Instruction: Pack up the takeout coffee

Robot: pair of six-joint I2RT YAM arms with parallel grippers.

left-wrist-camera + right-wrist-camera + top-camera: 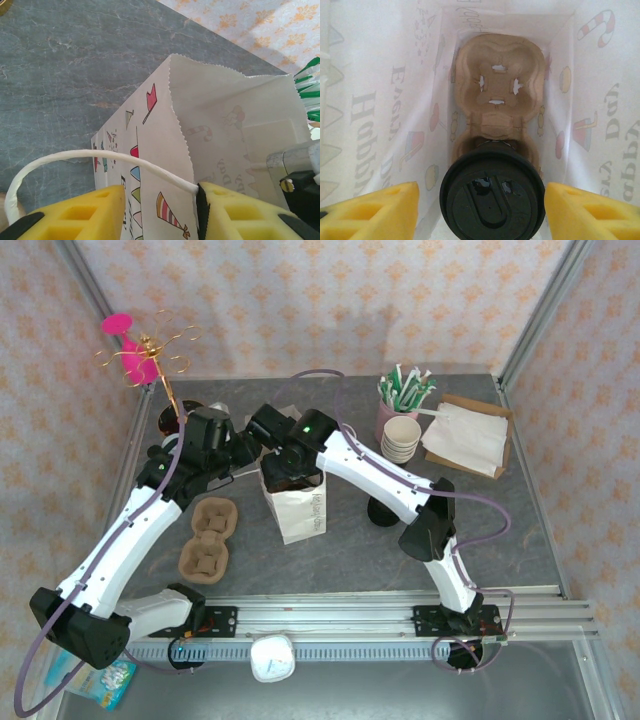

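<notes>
The cup [492, 200] is sitting at six o'clock in the tray [497, 70]; right jaws are gaping beside it, needing a straight lift out; left jaws' hold on the bag [215, 125] unclear.

A small black takeaway cup with a round black lid [492, 197] sits in the near hole of a brown moulded-pulp cup carrier [497, 85]. Around the carrier rise the walls of a white printed paper bag [375, 100]. The right gripper [490, 212] has its yellow fingers [375, 212] either side of the cup, clear of it.

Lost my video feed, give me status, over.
Left gripper astride paper bag rim, grip unclear. Right gripper open inside bag, flanking coffee cup. Cup over carrier near hole. No obstruction seen.
</notes>
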